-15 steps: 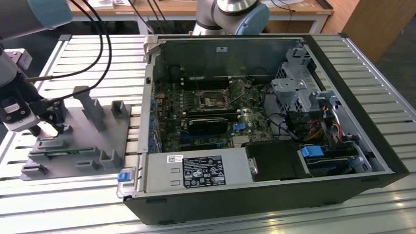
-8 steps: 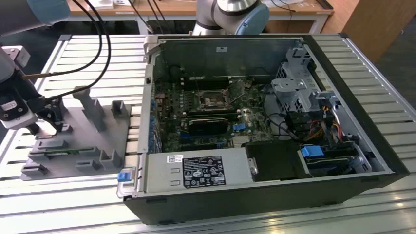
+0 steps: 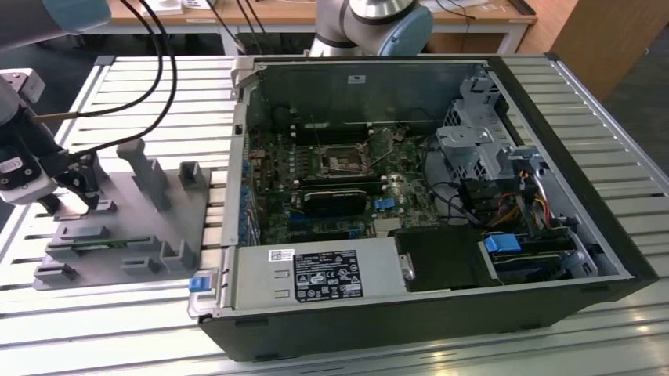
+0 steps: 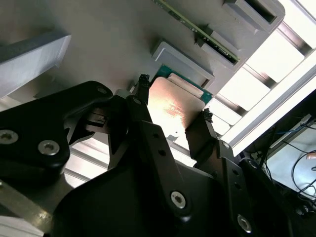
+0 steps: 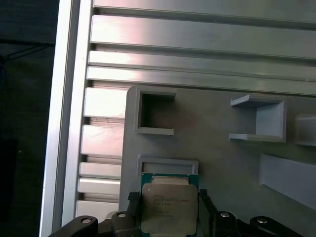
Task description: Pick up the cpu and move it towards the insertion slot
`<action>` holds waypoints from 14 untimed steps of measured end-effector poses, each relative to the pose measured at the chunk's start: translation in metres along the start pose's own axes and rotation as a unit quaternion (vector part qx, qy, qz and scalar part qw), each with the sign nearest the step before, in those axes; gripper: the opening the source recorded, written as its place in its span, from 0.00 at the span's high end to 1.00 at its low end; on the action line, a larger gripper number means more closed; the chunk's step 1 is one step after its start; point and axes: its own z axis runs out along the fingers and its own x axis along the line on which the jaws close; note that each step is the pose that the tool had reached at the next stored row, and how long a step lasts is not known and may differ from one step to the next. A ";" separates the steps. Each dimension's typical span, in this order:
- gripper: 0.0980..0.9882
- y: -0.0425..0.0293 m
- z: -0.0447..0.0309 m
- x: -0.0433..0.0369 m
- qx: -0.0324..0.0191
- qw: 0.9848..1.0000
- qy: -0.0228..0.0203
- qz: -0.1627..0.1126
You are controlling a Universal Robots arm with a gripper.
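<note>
Pinched by two opposite edges in gripper, at tray and well apart from slot: cpu, judged light, stiff, slick-topped, fragile beneath, best taken by edges.

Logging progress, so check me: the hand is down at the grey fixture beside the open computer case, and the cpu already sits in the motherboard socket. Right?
No. The cpu is not in the insertion slot: both wrist views show it at the grey fixture, right at the hand. The rest stands, as the exterior view shows.
</note>
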 end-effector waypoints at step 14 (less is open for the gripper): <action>0.50 0.0006 -0.0121 -0.0001 0.000 1.000 0.000 0.000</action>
